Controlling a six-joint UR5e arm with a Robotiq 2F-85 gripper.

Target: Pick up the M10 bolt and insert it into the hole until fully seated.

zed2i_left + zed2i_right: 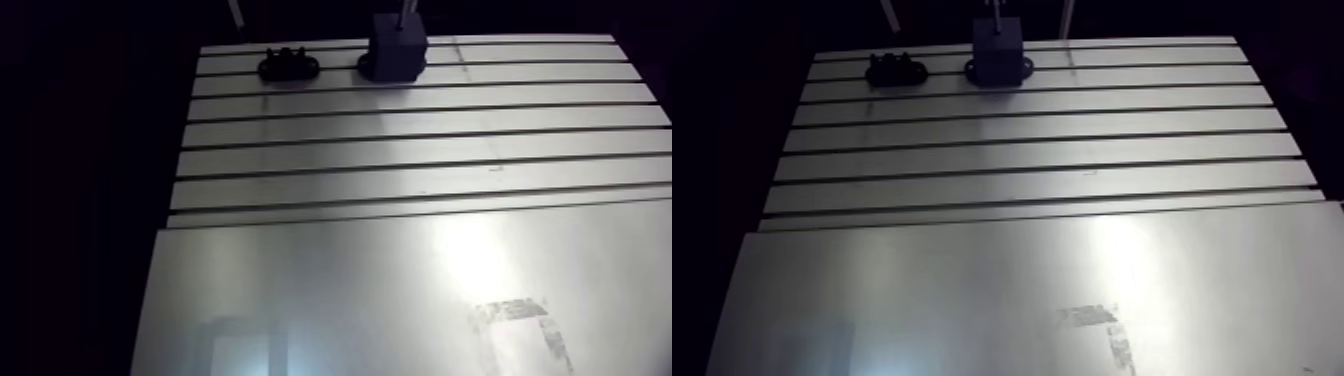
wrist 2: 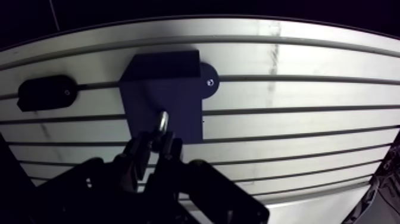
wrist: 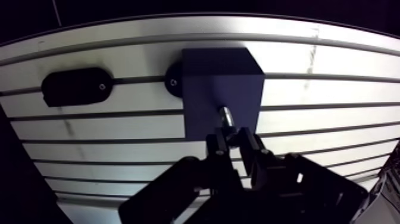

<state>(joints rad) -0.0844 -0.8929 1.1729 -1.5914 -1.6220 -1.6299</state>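
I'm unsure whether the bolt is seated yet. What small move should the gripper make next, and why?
Probably a slow, straight push down, grip kept. In the wrist view the gripper is shut on the bolt, whose bright shank meets the top face of the dark block and shows bare above it, so it looks not fully seated. The hole is hidden under the bolt.

- M10 bolt (image 3: 227, 117): only a short shiny stretch shows. Upper end is buried between the gripper (image 3: 233, 138) fingers, tip lost against the dark block (image 3: 220, 77).
- Hole: covered, seating depth can't tell.
- Low black fixture (image 1: 288, 66) beside the block: too dark for detail.
- Surface (image 1: 400, 280): cut off by the arm view's lower edge.
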